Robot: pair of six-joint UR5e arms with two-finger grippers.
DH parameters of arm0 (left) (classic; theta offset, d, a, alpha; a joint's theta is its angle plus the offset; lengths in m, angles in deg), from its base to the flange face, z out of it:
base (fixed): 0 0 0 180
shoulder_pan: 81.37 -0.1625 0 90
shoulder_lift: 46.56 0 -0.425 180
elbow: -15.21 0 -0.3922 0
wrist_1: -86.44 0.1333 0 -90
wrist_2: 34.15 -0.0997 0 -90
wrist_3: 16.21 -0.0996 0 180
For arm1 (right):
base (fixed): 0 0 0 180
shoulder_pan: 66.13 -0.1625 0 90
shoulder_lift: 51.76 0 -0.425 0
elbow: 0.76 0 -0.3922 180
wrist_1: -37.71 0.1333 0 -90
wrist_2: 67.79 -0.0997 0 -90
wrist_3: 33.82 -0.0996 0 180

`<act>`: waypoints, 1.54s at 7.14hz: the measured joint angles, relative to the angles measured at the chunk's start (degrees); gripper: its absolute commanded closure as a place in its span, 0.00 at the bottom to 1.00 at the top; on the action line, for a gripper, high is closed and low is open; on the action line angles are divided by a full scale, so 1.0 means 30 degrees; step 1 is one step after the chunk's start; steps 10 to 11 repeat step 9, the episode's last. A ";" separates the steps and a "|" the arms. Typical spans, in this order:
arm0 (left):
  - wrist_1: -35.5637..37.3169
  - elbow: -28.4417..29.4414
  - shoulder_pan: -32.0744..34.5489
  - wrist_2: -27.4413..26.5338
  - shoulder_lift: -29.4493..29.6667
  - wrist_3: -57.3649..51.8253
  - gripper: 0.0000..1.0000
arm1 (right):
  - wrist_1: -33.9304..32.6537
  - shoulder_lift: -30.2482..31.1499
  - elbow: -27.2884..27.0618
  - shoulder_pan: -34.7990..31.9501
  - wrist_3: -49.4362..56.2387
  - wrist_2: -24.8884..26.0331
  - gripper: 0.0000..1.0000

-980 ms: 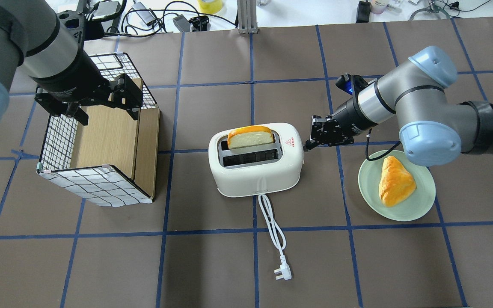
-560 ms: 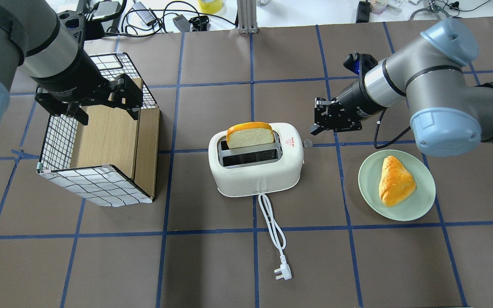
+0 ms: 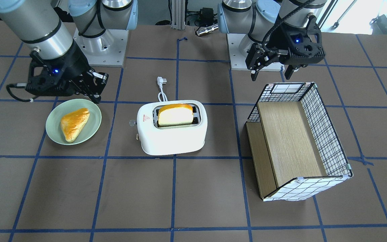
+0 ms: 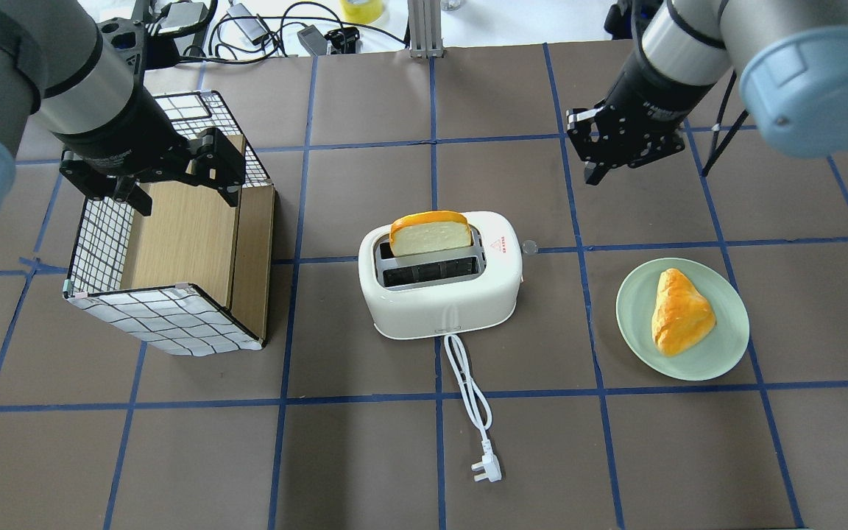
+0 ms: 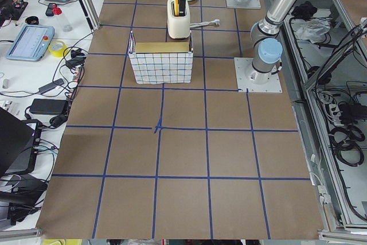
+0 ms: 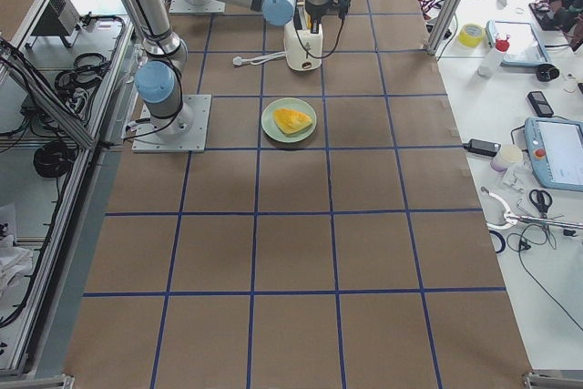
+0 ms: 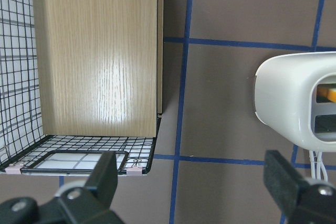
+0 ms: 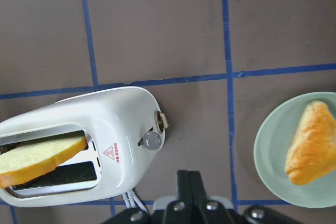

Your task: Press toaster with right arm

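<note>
The toaster (image 4: 440, 283) stands mid-table with a bread slice (image 4: 430, 233) riding high in its far slot, its cord (image 4: 468, 390) trailing toward the near edge. The lever knob (image 8: 152, 140) sticks out of the toaster's right end, and my right gripper (image 4: 610, 151) hangs well apart from it, up and to the far right, touching nothing.

The risk, as I judge it, lies in the aim. The knob is small and rounded, so closed fingertips coming down a little off centre could slide off it, or strike the casing and shove the light toaster sideways instead of driving the lever. A press that stops short would probably leave the bread unlatched (it looks tall enough to need the full travel). The plate (image 4: 726, 353) with its pastry (image 4: 680, 311) sits just right of my path, and a low swing could clip it.

My right jaws are pressed together and hold nothing. My left gripper (image 4: 152, 177) hovers over the wire basket (image 4: 166, 324) at the left, jaws wide apart and empty.
</note>
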 measured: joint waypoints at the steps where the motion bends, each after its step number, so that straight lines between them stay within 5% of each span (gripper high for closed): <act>1: 0.0000 0.0000 0.0000 -0.0005 0.0000 0.0000 0.00 | 0.1443 0.0011 0.1462 -0.0064 -0.0120 0.1360 0.17; 2: 0.0000 0.0000 0.0000 -0.0012 0.0000 -0.0001 0.00 | 0.2156 0.0016 0.2315 -0.0102 -0.0280 0.2577 0.00; 5: 0.0000 -0.0001 0.0000 -0.0018 0.0000 0.0000 0.00 | 0.1444 -0.0072 0.2839 -0.0416 -0.0174 0.4035 0.00; 11: 0.0000 0.0000 0.0000 -0.0020 0.0001 0.0000 0.00 | 0.0504 -0.0141 0.2840 -0.0547 0.0076 0.3346 0.00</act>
